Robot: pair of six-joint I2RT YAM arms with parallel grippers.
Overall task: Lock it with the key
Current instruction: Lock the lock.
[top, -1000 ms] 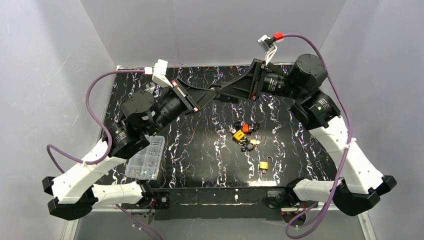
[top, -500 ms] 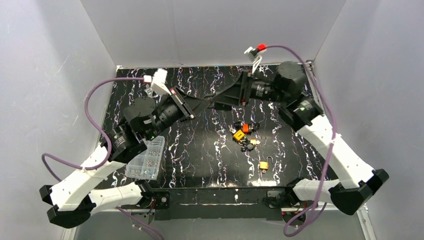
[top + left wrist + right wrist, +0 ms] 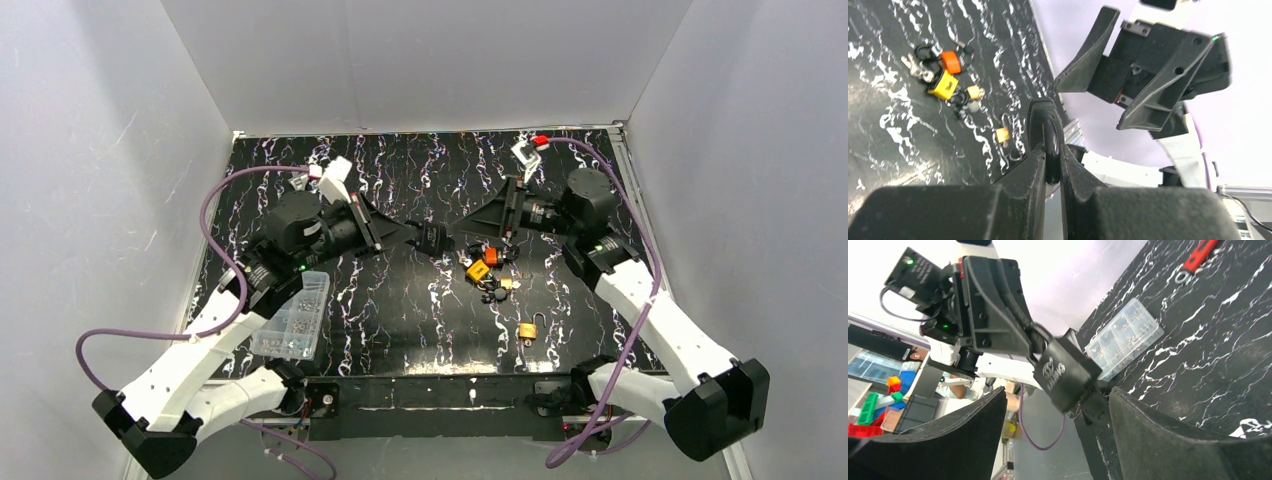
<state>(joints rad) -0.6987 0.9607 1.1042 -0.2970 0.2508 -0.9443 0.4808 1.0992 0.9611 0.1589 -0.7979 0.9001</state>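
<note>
My left gripper (image 3: pixel 415 236) is shut on the shackle of a black padlock (image 3: pixel 432 240) and holds it above the table's middle. In the left wrist view the fingers (image 3: pixel 1035 165) pinch the black shackle (image 3: pixel 1050 135). In the right wrist view the padlock body (image 3: pixel 1065 372) hangs between my open right gripper's (image 3: pixel 1058 392) fingers, further off; a dark stub sticks out of its lower end. My right gripper (image 3: pixel 478 222) is open, empty, facing the padlock a short gap away. A bunch of small padlocks, orange and yellow among them, with keys lies on the table.
A small brass padlock (image 3: pixel 527 330) with its shackle open lies near the front of the black marbled table (image 3: pixel 400 300). A clear plastic parts box (image 3: pixel 293 318) sits at the front left. A red tool (image 3: pixel 1198 255) lies at the far left of the table.
Both arms have come down and toward the table's middle. The grippers met at the back a second ago; now the right one has drawn back and a gap shows between them.
</note>
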